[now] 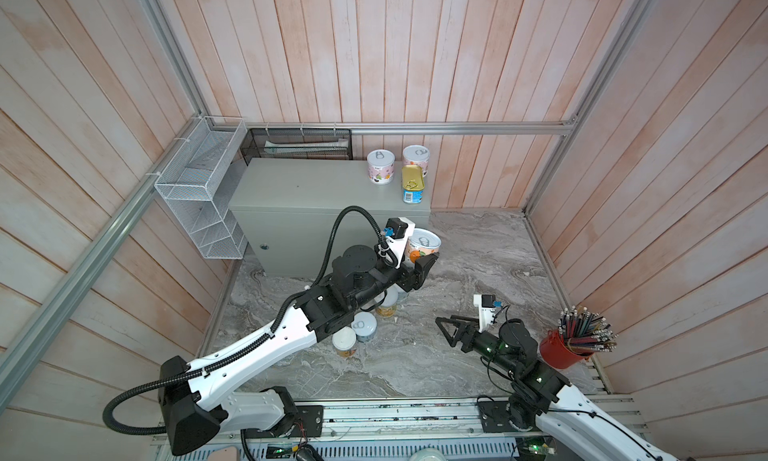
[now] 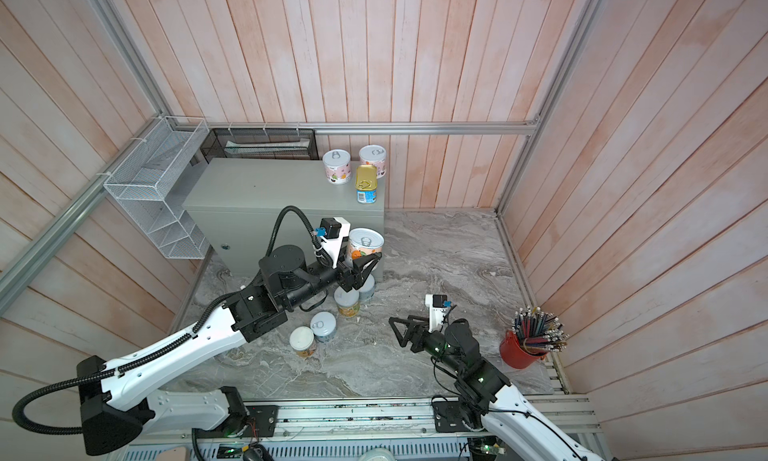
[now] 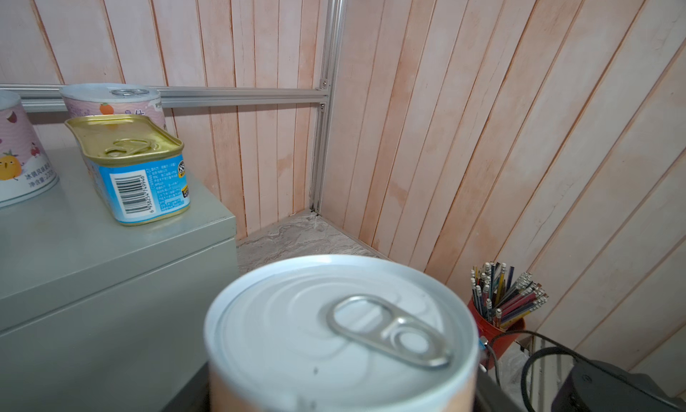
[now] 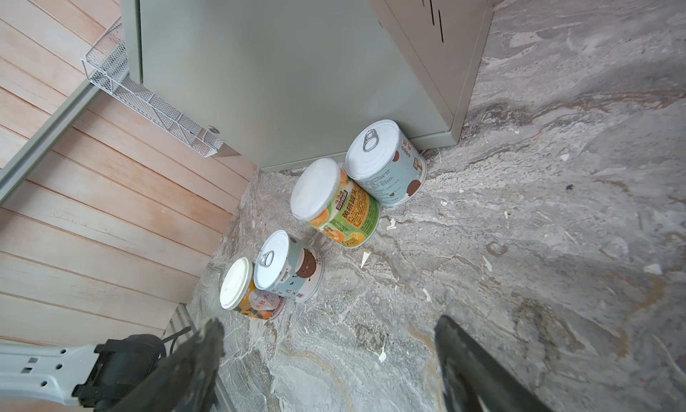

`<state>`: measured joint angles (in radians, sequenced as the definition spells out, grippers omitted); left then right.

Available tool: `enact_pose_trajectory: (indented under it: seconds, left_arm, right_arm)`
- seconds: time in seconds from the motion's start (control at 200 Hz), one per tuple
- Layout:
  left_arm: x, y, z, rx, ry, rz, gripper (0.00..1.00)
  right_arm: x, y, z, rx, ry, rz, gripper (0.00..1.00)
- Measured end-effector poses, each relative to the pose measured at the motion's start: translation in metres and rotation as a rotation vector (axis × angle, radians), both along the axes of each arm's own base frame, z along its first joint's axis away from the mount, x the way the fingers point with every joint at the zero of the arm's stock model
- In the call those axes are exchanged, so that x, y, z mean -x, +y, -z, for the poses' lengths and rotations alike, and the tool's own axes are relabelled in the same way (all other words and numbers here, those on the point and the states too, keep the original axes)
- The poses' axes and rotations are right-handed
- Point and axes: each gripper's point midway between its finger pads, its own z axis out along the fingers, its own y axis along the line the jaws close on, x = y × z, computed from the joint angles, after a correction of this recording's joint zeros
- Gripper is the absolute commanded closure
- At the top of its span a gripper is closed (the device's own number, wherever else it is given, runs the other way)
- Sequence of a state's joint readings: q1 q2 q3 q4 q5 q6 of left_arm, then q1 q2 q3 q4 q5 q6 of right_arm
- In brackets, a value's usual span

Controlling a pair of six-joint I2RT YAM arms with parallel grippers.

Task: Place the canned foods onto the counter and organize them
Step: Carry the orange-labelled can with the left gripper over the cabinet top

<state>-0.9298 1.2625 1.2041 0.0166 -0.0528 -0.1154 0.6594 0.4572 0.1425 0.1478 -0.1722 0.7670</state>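
orange-label can (image 2: 365,243) clamped in l gripper (image 2: 365,261), beside counter (image 2: 270,189) corner; could clip edge or bump tin (image 2: 366,184) w/ too little lift. r gripper (image 4: 326,328) wide, empty.

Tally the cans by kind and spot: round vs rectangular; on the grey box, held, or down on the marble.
Placed round cans on the counter: 2
Placed rectangular tin: 1
Held round can: 1
Unplaced round cans on the marble: 4
Total: 8
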Motion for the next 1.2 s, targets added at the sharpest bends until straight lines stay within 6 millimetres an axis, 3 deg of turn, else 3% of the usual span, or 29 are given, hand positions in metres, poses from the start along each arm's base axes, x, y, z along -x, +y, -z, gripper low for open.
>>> enact_pose_trajectory:
  seconds: [0.28, 0.44, 0.67, 0.91, 1.04, 1.195]
  left_arm:
    - [-0.013, 0.008, -0.030, 0.019, -0.070, -0.062, 0.54]
    - [-0.035, 0.014, -0.031, 0.006, -0.077, -0.133, 0.54]
    - [-0.083, 0.056, -0.026, -0.004, -0.068, -0.276, 0.54]
    - [-0.119, 0.088, -0.049, 0.030, -0.103, -0.366, 0.54]
    - [-0.136, 0.096, -0.048, 0.052, -0.086, -0.384, 0.54]
    - [-0.156, 0.097, -0.028, 0.032, -0.051, -0.392, 0.54]
  right_arm:
    - [0.001, -0.002, 0.011, 0.012, 0.012, 0.007, 0.11]
    - [0.001, -0.002, 0.012, 0.009, 0.010, 0.006, 0.11]
    - [0.001, -0.002, 0.005, -0.015, -0.021, 0.006, 0.11]
    - [0.002, -0.003, 0.009, -0.015, -0.020, 0.006, 0.11]
    - [0.003, -0.004, 0.012, -0.012, -0.016, 0.007, 0.11]
    - [0.004, -0.004, 0.012, -0.014, -0.019, 0.007, 0.11]
